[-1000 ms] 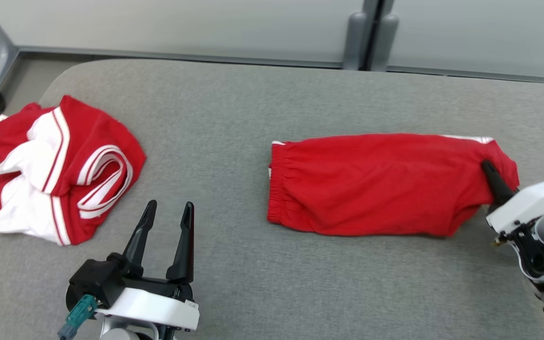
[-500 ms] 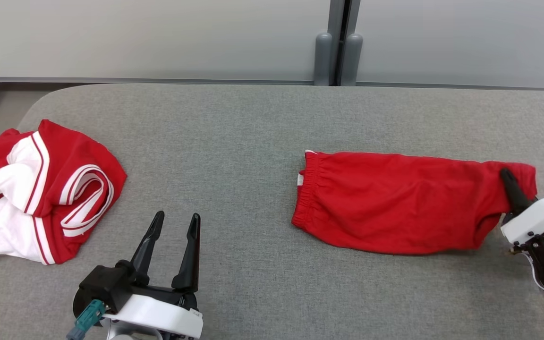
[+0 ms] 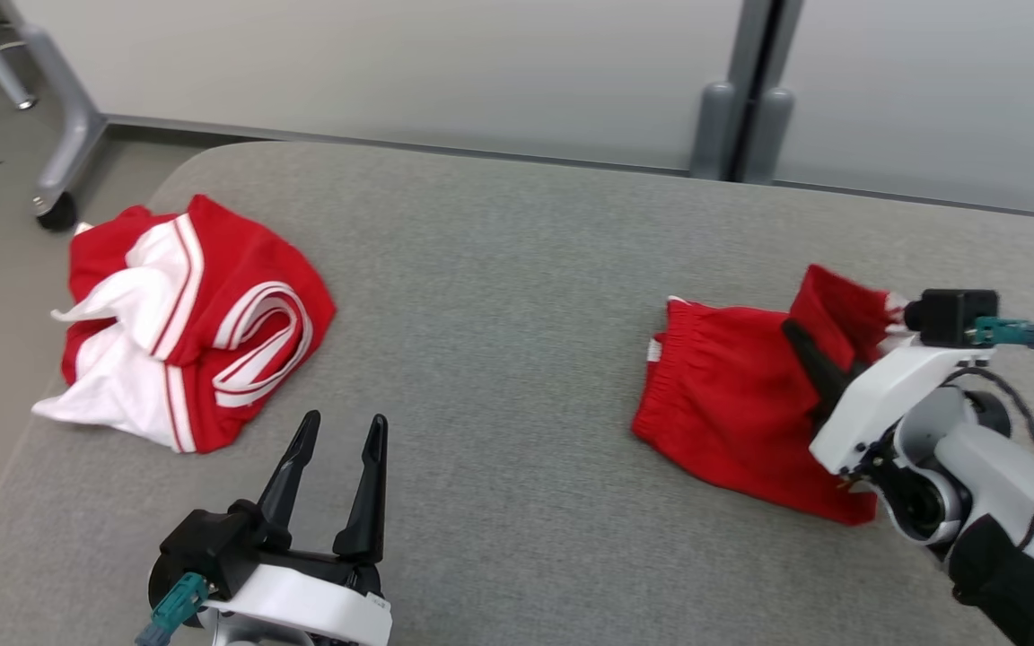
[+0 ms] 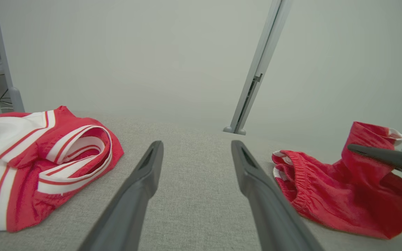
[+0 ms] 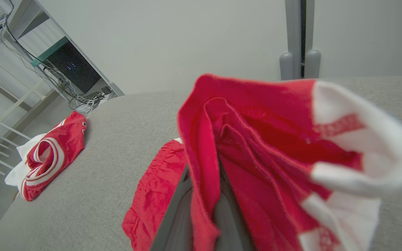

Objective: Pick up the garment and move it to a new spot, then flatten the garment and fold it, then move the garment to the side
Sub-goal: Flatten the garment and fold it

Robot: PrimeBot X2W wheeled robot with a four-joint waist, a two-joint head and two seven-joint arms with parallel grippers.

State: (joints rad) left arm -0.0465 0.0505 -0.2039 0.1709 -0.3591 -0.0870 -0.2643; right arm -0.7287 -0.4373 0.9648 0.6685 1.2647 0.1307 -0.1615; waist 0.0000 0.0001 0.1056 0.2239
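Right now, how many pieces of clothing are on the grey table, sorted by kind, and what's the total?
Red shorts, one end lifted in the right gripper: 1
Red-and-white garment, crumpled at the table's left end: 1
Total: 2

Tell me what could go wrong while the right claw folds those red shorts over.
The right claw pinches only the bunched leg end of the red shorts; it might slip out mid-fold. Nothing pins the waistband; the left claw hangs open well apart, so the shorts may drag across the table. The bunching could set a crooked crease.
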